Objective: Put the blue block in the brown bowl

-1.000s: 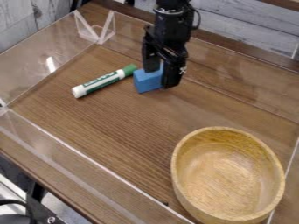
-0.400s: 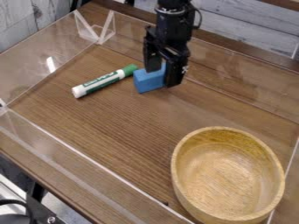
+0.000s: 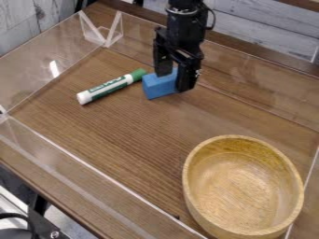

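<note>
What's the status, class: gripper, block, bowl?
Gripper open, down at the blue block, not closed on it. Brown bowl empty. Marker beside block, off the route.

- Block (image 3: 156, 86) on table (image 3: 112, 140), centre-rear.
- Marker (image 3: 111, 88) lies just left of block, near end close to it.
- Gripper (image 3: 176, 82) directly over block's right side, pointing down.
- Bowl (image 3: 243, 185) at front right, well apart from block.
</note>
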`<move>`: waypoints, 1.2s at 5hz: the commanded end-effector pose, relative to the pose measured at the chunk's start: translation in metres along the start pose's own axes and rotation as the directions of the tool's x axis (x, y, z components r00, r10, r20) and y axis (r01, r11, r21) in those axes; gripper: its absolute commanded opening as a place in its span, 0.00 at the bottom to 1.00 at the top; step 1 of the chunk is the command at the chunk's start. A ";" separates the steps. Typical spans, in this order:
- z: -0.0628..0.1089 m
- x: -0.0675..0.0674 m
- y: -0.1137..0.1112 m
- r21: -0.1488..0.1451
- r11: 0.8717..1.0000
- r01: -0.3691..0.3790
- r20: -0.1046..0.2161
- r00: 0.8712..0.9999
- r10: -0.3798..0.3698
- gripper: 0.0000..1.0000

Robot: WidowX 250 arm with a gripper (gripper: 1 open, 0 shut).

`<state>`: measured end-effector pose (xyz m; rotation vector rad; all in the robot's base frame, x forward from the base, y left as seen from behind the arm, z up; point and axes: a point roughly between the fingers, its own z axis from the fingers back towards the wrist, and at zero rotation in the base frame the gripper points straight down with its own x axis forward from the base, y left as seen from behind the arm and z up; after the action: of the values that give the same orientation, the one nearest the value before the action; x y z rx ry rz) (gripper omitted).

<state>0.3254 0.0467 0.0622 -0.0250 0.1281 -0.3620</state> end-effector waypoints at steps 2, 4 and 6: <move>0.019 0.007 0.008 0.024 0.999 -0.024 0.055 0.998 0.023 1.00; 0.019 0.008 0.009 0.015 0.999 -0.033 0.051 0.998 0.032 1.00; 0.010 0.010 0.021 0.017 1.000 -0.006 0.055 0.998 0.005 1.00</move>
<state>0.3336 0.0575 0.0537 -0.0392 0.1285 -0.3661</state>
